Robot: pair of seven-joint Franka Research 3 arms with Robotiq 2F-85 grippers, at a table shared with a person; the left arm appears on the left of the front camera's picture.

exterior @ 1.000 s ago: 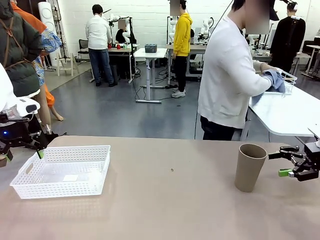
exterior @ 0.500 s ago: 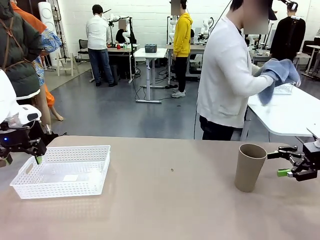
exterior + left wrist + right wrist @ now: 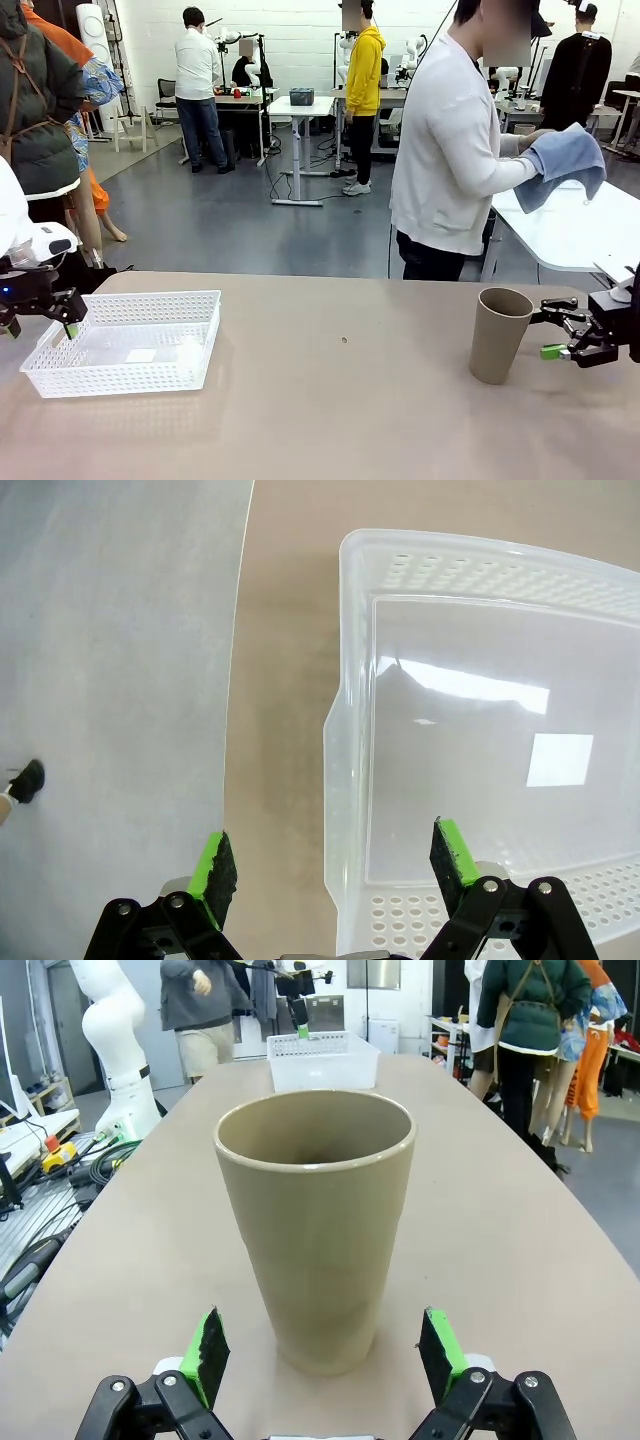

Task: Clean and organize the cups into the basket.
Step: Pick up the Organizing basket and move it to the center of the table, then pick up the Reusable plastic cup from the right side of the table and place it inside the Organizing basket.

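A tan-brown cup (image 3: 500,335) stands upright and empty on the right of the brown table. My right gripper (image 3: 550,328) is open just to its right, level with the cup's middle. In the right wrist view the cup (image 3: 315,1220) stands close ahead of my right gripper (image 3: 325,1345), centred on the gap between the green pads and a little beyond them. The white lattice basket (image 3: 125,340) lies empty at the table's left. My left gripper (image 3: 42,325) hangs open over its left end. From the left wrist the basket's short wall (image 3: 345,780) runs between the fingers of my left gripper (image 3: 332,860).
A person in a white sweater stands beyond the table's far right edge, holding up a blue cloth (image 3: 565,160) over a white side table (image 3: 570,235). The table's left edge (image 3: 235,730) lies close beside the basket. Brown tabletop stretches between basket and cup.
My right gripper has crept left toward the cup. My left gripper has shifted over the basket's left end. The person has lifted the blue cloth from the side table.
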